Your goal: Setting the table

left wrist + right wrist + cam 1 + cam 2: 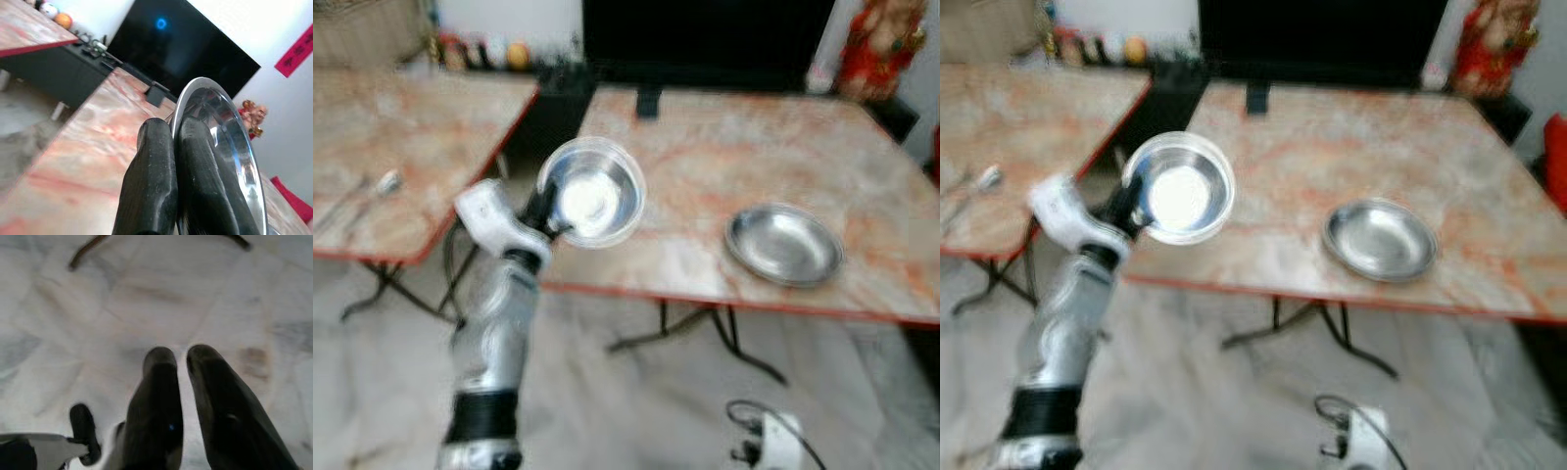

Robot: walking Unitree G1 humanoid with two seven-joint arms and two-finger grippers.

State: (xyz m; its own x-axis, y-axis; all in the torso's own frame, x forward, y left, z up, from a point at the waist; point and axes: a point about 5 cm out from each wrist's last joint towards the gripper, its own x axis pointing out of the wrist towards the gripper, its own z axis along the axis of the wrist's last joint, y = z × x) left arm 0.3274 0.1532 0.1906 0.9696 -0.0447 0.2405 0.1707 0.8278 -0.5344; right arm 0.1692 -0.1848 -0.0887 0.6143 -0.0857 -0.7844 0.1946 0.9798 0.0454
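Note:
My left gripper is shut on the rim of a shiny steel bowl, holding it in the air above the near left corner of the marble-topped table. In the left wrist view the two black fingers pinch the bowl's rim. A shallow steel plate lies on the table near its front edge, to the right of the bowl. A spoon lies on a second marble table at the left. My right gripper hangs over the pale floor, its fingers close together with nothing between them.
A dark TV stands behind the table. A red figure is at the back right. The white device with a cable is part of my right arm, held above the floor. A gap separates the two tables.

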